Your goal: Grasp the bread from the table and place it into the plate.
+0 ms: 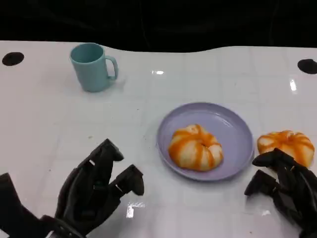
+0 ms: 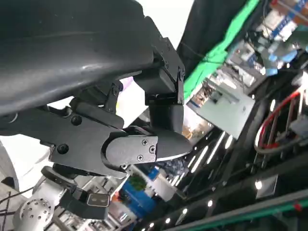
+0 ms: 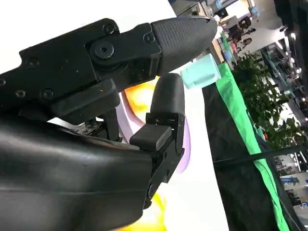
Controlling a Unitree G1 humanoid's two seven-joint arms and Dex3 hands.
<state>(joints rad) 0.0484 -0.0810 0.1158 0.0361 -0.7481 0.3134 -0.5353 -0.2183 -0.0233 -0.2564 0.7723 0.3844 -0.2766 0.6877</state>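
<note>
1. One bread [image 1: 195, 147] lies in the plate [image 1: 233, 130], on its near left part.
2. A second bread [image 1: 287, 144] lies on the counter [image 1: 148, 99], just right of the plate and apart from its rim.
3. The right hand [image 1: 282, 186] is at the near right, its fingers spread and holding nothing; its fingertips [image 1: 265, 159] reach the near edge of the second bread, and whether they touch it I cannot tell.
4. The left hand [image 1: 94, 191] is at the near left over bare counter, fingers apart, holding nothing.
5. A teal mug [image 1: 92, 67] stands upright at the far left, handle to the right, well apart from the plate.
</note>
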